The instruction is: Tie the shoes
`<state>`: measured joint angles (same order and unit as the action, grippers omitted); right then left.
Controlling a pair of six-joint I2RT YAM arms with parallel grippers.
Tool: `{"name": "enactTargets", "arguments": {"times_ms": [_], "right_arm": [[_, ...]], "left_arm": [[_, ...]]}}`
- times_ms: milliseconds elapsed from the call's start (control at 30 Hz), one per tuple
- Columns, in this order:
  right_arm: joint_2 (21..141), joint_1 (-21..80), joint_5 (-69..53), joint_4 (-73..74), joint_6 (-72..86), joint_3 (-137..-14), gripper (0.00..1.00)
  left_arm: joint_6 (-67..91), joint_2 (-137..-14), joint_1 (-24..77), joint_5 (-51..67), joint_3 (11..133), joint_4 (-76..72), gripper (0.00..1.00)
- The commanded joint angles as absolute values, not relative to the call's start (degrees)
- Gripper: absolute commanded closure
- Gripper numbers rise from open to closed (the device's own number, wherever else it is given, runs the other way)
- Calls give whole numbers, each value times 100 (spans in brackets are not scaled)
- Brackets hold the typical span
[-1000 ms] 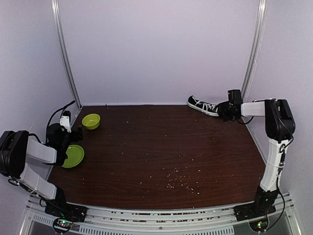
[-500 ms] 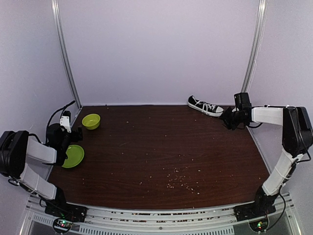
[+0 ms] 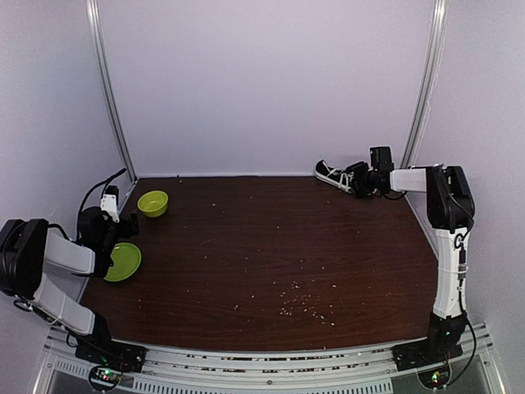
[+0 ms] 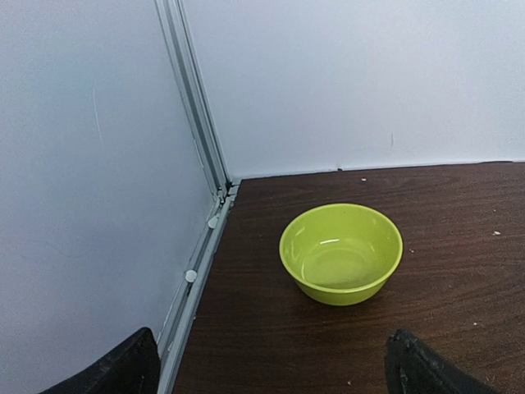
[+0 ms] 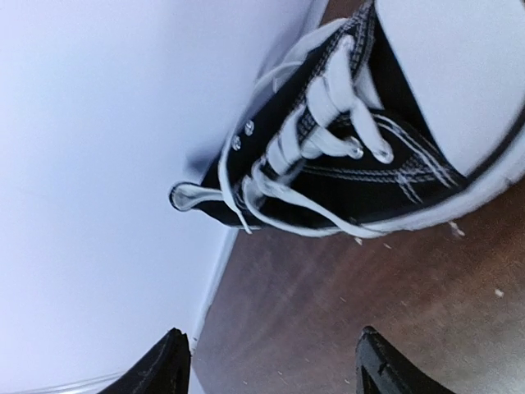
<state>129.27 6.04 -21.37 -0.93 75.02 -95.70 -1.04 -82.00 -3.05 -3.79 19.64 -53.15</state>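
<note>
The shoe, a black low-top sneaker with white sole and white laces, lies at the back right corner against the wall. My right gripper reaches over its toe end. In the right wrist view the shoe fills the top, its loose white lace trailing along the side. My right gripper hangs open just short of it, with nothing between the fingers. My left gripper sits far left, and in its own view the left gripper stands wide open and empty.
A lime green bowl stands on the brown table ahead of the left gripper, near the left wall rail. A green plate lies beside the left arm. Small crumbs dot the front middle.
My right gripper went from shut to open. Its arm pulled away to the right, then swung back left over the shoe's toe end. The left arm stayed still.
</note>
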Motion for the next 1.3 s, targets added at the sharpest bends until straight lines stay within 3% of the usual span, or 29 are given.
{"name": "enactTargets", "arguments": {"times_ms": [0, 467, 700, 833, 933, 1033, 1267], "right_arm": [[13580, 686, -1892, -413, 8563, -10468, 31], [14890, 743, -1066, -38, 9973, -12227, 50], [15042, 753, -825, 157, 10256, -12274, 54], [14718, 814, -621, -166, 10721, -11450, 55], [14751, 835, -586, -299, 10858, -11354, 72], [14850, 834, -670, -328, 10745, -11581, 100], [14156, 826, -759, -824, 9771, -11195, 100]], "left_arm": [[-167, -8156, -332, -325, 1960, -5660, 2], [-167, -8156, -334, -325, 1960, -5659, 2], [-167, -8152, -332, -325, 1960, -5653, 2], [-167, -8156, -330, -325, 1964, -5656, 2], [-167, -8156, -328, -325, 1960, -5659, 2], [-167, -8156, -334, -323, 1960, -5660, 2], [-167, -8156, -332, -325, 1960, -5660, 2]]}}
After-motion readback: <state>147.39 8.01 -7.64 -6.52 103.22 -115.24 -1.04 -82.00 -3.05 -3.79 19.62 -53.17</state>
